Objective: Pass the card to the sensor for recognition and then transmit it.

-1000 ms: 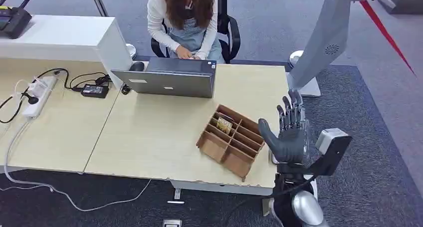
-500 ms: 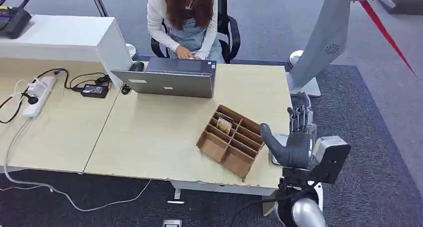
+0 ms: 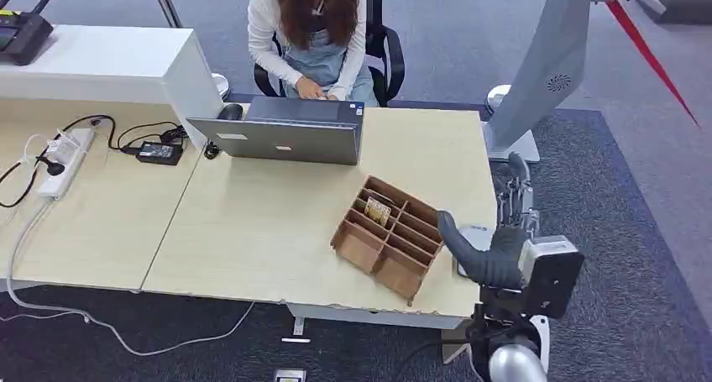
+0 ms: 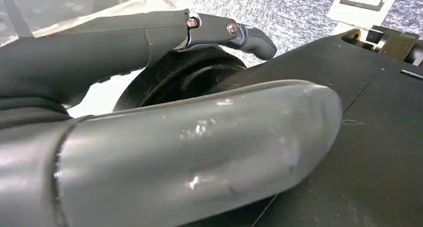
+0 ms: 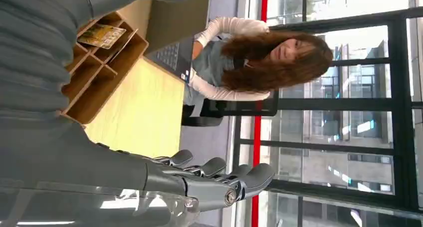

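Lowered and shifted right over the past second, the right hand [image 3: 502, 231] now sits off the near-right corner of the table [image 3: 277, 222], no longer raised upright in front of it. State: fingers [image 3: 514, 189] straight and close side by side, pointing away toward the far side; thumb [image 3: 458, 235] splayed left toward the table; nothing held. Judgement: the flat posture suits an approach to the box from the right, not a grasp yet made. Beneath the thumb, at the table's near-right edge, lies a small pale flat object [image 3: 472, 241], possibly the sensor, though too much of it is covered to say. Left of that stands the wooden divider box [image 3: 388, 235], set diagonally, its open slots keeping contents separated and upright for picking. Card [image 3: 378, 210]: in one of the far slots on the box's left side, untouched, well apart from the hand. It appears to lean in its slot, printed face up and toward the robot; long axis roughly along the slot's length, running diagonally from far-left to near-right. Beyond, at the far edge, a laptop [image 3: 281, 134] with a person [image 3: 311, 29] seated at it. Left hand [image 4: 149, 137]: fingers extended, gripping nothing, beside dark bodywork.
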